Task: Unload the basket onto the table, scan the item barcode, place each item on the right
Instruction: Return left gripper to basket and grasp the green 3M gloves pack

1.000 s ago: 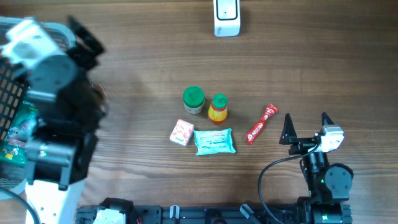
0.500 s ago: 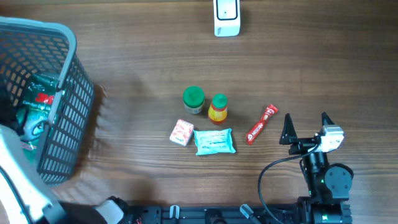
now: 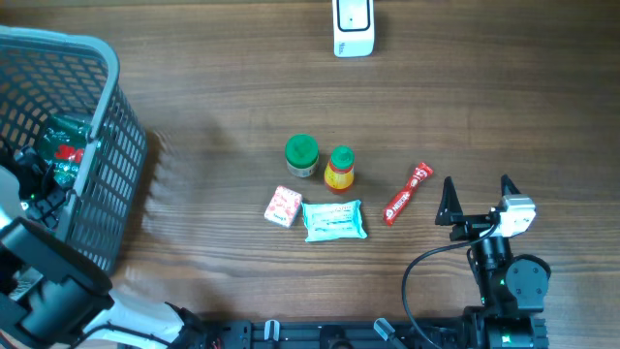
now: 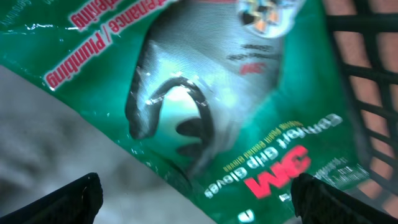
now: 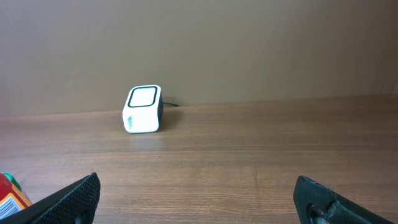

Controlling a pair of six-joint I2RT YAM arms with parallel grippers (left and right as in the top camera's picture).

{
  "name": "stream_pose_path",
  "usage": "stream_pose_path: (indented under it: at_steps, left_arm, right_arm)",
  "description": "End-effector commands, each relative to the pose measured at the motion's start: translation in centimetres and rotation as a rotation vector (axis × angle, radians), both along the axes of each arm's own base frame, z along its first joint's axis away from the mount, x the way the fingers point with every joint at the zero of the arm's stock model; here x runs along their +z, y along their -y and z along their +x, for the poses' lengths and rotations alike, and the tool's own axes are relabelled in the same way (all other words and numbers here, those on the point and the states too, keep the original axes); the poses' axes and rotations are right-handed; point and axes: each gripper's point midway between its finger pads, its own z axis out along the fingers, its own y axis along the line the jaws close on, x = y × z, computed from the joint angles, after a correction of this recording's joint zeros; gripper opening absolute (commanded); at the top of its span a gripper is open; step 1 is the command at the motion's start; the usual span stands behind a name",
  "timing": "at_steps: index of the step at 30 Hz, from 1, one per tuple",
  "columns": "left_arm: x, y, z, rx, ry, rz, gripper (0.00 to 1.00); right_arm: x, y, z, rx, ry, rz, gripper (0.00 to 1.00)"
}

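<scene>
Green glossy plastic is filling the left wrist view: we are seeing the glove packet [image 4: 205, 93], its 3M Comfort Grip Gloves print upside down, with a grey glove picture and a red band. It is lying inside the grey mesh basket [image 3: 97, 58] at the left edge of the wooden table [image 3: 213, 97]. The left gripper [image 4: 199, 199] is hanging right over it, fingers spread wide, with the packet showing between the tips; we cannot tell whether they are touching. The right gripper [image 3: 477, 199] is sitting spread too, pinching nothing, well apart from the basket. Mid-table a red stick packet [image 3: 408, 192], teal wipes pack [image 3: 334, 219], pink box [image 3: 283, 206], orange bottle [image 3: 339, 169] and green-lidded jar [image 3: 301, 155] are clustering. The white scanner [image 3: 353, 27] is standing at the far edge.
</scene>
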Motion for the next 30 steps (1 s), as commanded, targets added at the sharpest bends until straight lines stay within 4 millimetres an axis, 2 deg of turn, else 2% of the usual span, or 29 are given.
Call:
stream_pose_path:
  at_steps: [1, 4, 8, 11, 12, 13, 14, 16, 17, 19, 21, 24, 27, 29, 30]
  left_arm:
    - [-1.8, -0.2, -0.2, 0.046, -0.034, -0.021, 1.0]
    - [-2.7, -0.7, -0.3, 0.044, -0.078, 0.008, 1.0]
    - [-5.1, 0.2, 0.5, 0.013, -0.113, -0.019, 1.0]
    - [-7.1, 0.9, -0.4, 0.01, -0.171, -0.059, 1.0]
    - [-7.7, 1.0, -0.8, 0.012, -0.191, -0.063, 0.97]
    - [-8.2, 1.2, -1.3, 0.013, -0.209, -0.071, 0.78]
    - [-8.6, 1.7, -1.8, 0.012, -0.223, -0.083, 0.48]
    - [-8.7, 1.8, -1.9, 0.007, -0.227, -0.086, 0.13]
    - [-8.7, 1.8, -1.9, -0.006, -0.227, -0.084, 0.04]
    - [-8.5, 1.7, -1.8, -0.044, -0.226, -0.076, 0.04]
    - [-7.1, 1.3, -1.3, -0.046, -0.193, -0.05, 0.04]
    - [-1.9, 0.3, 1.3, -0.16, -0.056, 0.045, 0.04]
    - [5.5, -0.3, 2.8, -0.204, 0.102, 0.19, 0.04]
    - [10.3, -0.1, 2.7, -0.203, 0.195, 0.281, 0.04]
    - [13.4, 0.3, 2.5, -0.202, 0.256, 0.343, 0.04]
  right_arm:
    - [0.1, 0.2, 0.0, -0.011, 0.004, -0.005, 1.0]
    - [0.1, 0.2, 0.0, -0.011, 0.004, -0.004, 1.0]
    - [0.1, 0.2, 0.0, -0.011, 0.004, -0.005, 1.0]
    - [0.1, 0.2, 0.0, -0.011, 0.004, -0.005, 1.0]
    - [0.1, 0.2, 0.0, -0.011, 0.004, -0.005, 1.0]
    - [0.1, 0.2, 0.0, -0.011, 0.004, -0.005, 1.0]
    - [0.1, 0.2, 0.0, -0.011, 0.004, -0.005, 1.0]
    - [0.1, 0.2, 0.0, -0.011, 0.004, -0.005, 1.0]
    - [0.1, 0.2, 0.0, -0.011, 0.004, -0.005, 1.0]
    - [0.1, 0.2, 0.0, -0.011, 0.004, -0.005, 1.0]
    - [0.1, 0.2, 0.0, -0.011, 0.004, -0.005, 1.0]
    - [0.1, 0.2, 0.0, -0.011, 0.004, -0.005, 1.0]
    - [0.1, 0.2, 0.0, -0.011, 0.004, -0.005, 1.0]
    - [0.1, 0.2, 0.0, -0.011, 0.004, -0.005, 1.0]
    - [0.1, 0.2, 0.0, -0.011, 0.004, -0.005, 1.0]
